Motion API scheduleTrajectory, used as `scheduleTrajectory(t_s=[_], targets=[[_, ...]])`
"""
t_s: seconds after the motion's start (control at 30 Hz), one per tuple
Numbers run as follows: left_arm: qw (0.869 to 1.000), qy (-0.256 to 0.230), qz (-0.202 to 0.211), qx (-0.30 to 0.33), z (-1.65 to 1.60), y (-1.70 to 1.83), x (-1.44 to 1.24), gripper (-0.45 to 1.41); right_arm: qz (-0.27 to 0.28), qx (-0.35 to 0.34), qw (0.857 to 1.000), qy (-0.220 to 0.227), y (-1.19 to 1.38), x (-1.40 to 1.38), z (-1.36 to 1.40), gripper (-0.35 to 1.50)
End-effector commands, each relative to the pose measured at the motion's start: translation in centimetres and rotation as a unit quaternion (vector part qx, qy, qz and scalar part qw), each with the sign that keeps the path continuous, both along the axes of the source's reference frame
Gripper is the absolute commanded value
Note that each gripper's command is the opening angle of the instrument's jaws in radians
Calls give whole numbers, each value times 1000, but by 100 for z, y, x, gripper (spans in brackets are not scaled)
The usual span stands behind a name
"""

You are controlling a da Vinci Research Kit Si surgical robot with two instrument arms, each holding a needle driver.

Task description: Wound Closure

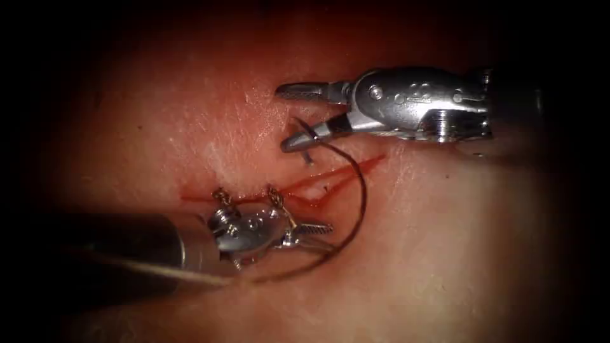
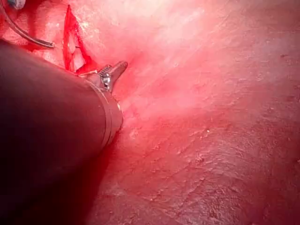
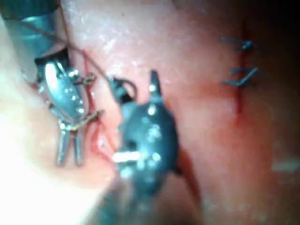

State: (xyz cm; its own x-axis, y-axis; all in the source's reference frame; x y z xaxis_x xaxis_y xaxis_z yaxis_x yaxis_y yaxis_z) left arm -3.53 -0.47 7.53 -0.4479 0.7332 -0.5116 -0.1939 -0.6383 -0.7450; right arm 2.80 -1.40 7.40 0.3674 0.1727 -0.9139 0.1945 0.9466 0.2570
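Between the right tool's [image 1: 293,117] spread jaws lies bare tissue [image 1: 445,254], and the lower of the two fingers has the suture thread looped over it. From there the thread arcs away from that finger, crosses the cut [image 1: 330,178] and sweeps round toward the left tool [image 1: 314,228], passing just beyond its fingertips and on below its shaft. Whether any part of the thread sits in the tissue cannot be told; most of its curve lies on top. No jaw grips the thread.

Beside the cut, the left tool's jaws lie close together and hold nothing that can be made out. Just behind its fingers, thread [image 1: 279,200] is knotted in two small stitches [image 1: 220,197] across the cut, and red fluid [image 1: 298,202] lines the wound beside them.

Seen from the left wrist, the left tool's tip [image 2: 115,70] rests by the open red cut [image 2: 72,42]. Seen from the right wrist, the left tool [image 3: 68,147] shows its fingers nearly parallel, with thread [image 3: 89,63] running past its wrist; farther off, older blue stitches [image 3: 241,61] close another cut.
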Motion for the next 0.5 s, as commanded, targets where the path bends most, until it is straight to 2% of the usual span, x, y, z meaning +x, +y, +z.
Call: scheduleTrajectory(t_s=[0.03, 0.1, 0.2, 0.5], targets=[[1000, -1, 1, 1, 7, -4, -6, 29, -3, 0, 1000, -1, -5, 6, 5, 58], [1000, -1, 1, 1, 7, -4, -6, 29, -4, -1, 1000, -2, -7, 6, 6, 78], [1000, -1, 0, 0, 7, -4, -6, 29, -5, -1, 1000, -2, -6, 8, 7, 91], [1000, 0, 0, 0, 8, -5, -7, 29, 4, -1, 1000, -2, -4, 22, 8, 110]])
